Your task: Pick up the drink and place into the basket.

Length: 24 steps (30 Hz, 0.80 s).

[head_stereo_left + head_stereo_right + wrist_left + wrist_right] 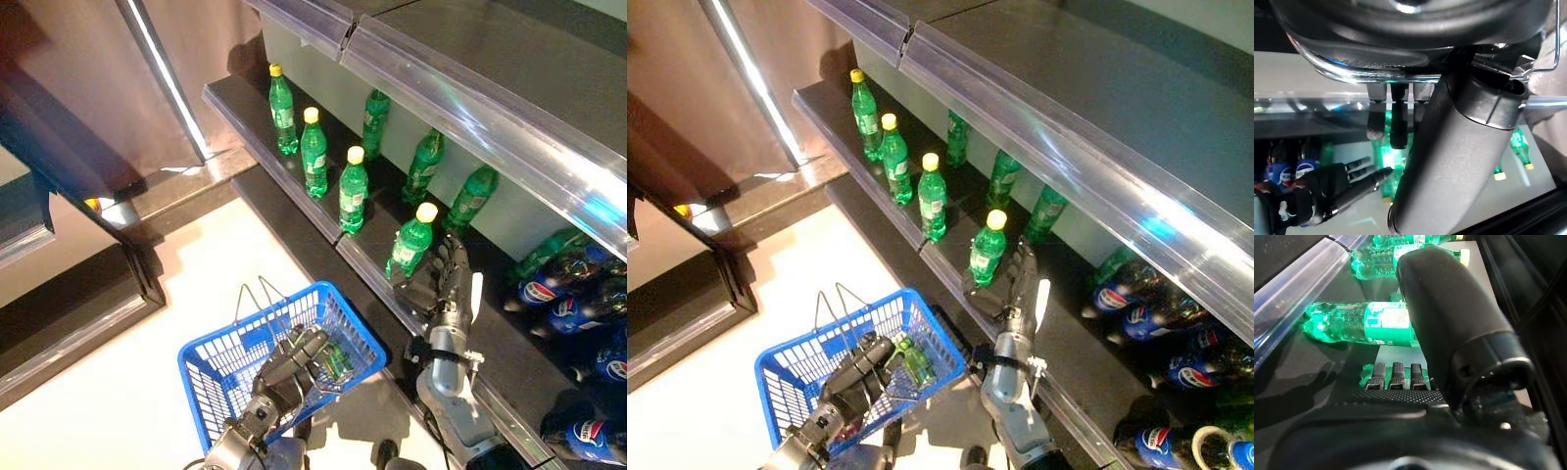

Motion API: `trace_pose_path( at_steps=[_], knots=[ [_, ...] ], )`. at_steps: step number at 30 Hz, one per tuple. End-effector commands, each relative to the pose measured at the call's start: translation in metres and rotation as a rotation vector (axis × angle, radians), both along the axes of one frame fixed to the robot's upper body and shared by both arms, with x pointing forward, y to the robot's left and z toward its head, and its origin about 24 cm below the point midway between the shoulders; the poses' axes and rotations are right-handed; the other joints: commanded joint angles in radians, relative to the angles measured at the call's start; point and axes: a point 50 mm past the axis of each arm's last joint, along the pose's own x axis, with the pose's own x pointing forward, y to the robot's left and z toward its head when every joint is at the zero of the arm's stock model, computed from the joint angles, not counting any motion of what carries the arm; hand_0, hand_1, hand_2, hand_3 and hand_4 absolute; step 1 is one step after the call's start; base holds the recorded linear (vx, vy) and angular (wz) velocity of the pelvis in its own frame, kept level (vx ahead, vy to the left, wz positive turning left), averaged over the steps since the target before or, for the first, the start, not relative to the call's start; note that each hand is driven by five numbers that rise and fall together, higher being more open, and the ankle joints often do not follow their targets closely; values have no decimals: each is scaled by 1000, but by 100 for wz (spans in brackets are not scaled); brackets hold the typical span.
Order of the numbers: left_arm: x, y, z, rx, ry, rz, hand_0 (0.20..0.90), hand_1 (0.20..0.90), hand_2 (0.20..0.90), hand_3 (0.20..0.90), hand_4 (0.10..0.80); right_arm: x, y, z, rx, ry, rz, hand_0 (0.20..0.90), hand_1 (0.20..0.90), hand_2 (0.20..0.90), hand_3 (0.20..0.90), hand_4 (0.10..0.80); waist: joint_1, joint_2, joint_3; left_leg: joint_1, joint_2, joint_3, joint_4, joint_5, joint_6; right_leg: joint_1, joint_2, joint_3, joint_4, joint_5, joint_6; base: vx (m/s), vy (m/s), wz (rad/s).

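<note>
Dark glossy shelf (pixel 294 186), ribbed green bottle (pixel 409 241) beside right hand (pixel 441 279).

A shop aisle is shown. Identical green bottles (pixel 353 188) with yellow caps are lined up along a dark display shelf (pixel 245 113), and dark cola bottles (pixel 578 304) are stocked further along it. Clear price-strip rails (pixel 470 108) are fitted to the shelf edges. A blue plastic shopping basket (pixel 211 377) with metal handles is seen beside the shelf.

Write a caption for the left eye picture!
Right robot hand reaches for a green bottle on the shelf; left robot hand holds the basket.
</note>
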Motion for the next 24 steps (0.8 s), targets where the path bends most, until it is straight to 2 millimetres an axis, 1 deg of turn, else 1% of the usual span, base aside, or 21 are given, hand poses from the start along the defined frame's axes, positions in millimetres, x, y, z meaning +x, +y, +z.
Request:
trace_pose_path(
  at_steps=[1, 5, 17, 24],
  knots=[
    [34, -34, 104, -262, -597, -95, 300, 300, 300, 200, 100, 19, 0, 49, 43, -291, -31, 900, 900, 900, 900, 800, 44, -8, -42, -36, 63, -25, 148, -83, -43, -147, -122, 54, 66, 174, 68, -13, -18, 7],
    [36, -34, 104, -258, -598, -103, 300, 300, 300, 200, 100, 22, -2, 53, 39, -304, -40, 900, 900, 900, 900, 800, 49, -9, -22, -49, 62, -36, 160, -83, -42, -150, -125, 54, 69, 176, 70, -3, -6, 1],
    [35, -35, 103, -241, -581, -133, 300, 300, 300, 200, 100, 26, -4, 53, 55, -307, -67, 900, 900, 900, 900, 800, 71, -19, 11, -78, 66, -63, 195, -85, -43, -142, -129, 46, 66, 183, 81, 23, -25, 1],
    [36, -34, 103, -228, -583, -153, 300, 300, 300, 200, 100, 29, -5, 54, 75, -316, -94, 900, 900, 900, 900, 800, 85, -18, 32, -94, 68, -78, 212, -87, -43, -140, -129, 40, 67, 185, 85, 21, -37, 2]
  ],
)
